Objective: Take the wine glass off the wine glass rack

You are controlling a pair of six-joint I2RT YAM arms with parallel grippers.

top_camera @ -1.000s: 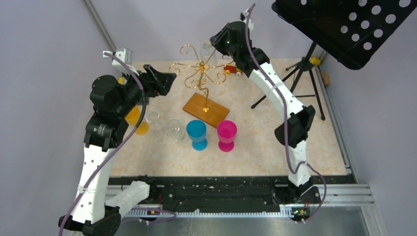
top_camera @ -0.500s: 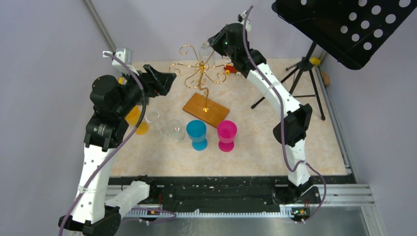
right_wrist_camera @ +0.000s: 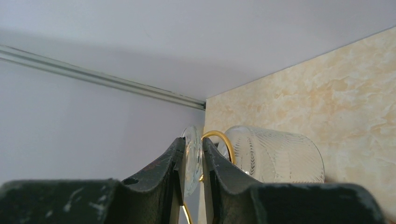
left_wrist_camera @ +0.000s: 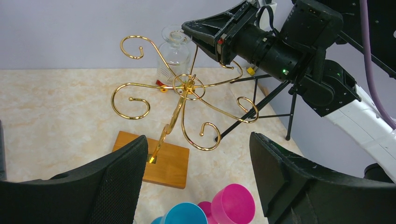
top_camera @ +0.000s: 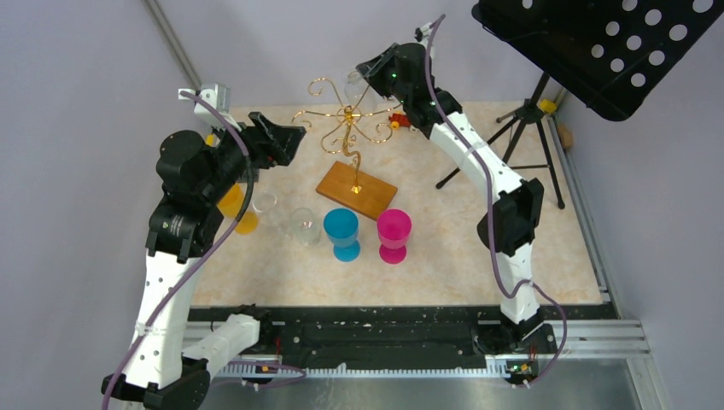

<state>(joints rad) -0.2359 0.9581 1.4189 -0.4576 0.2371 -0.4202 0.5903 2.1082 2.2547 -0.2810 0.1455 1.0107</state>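
Observation:
The gold wire wine glass rack (top_camera: 348, 120) stands on its orange-brown wooden base (top_camera: 358, 190) at the table's middle back; it also shows in the left wrist view (left_wrist_camera: 187, 88). A clear ribbed wine glass (left_wrist_camera: 173, 53) hangs upside down from a far arm of the rack. My right gripper (right_wrist_camera: 192, 161) is shut on the glass's flat foot (right_wrist_camera: 191, 158), with the bowl (right_wrist_camera: 275, 156) and a gold wire loop just right of the fingers. In the top view the right gripper (top_camera: 365, 70) is at the rack's far side. My left gripper (left_wrist_camera: 196, 186) is open and empty, left of the rack.
A blue cup (top_camera: 342, 232) and a pink cup (top_camera: 394, 234) stand in front of the base. Two clear glasses (top_camera: 304, 225) and an orange cup (top_camera: 237, 210) are under the left arm. A black tripod music stand (top_camera: 529, 111) is at the right. A small red toy (top_camera: 399, 120) lies behind.
My right gripper has moved slightly left at the rack's far arm, with the glass. The left arm has not moved.

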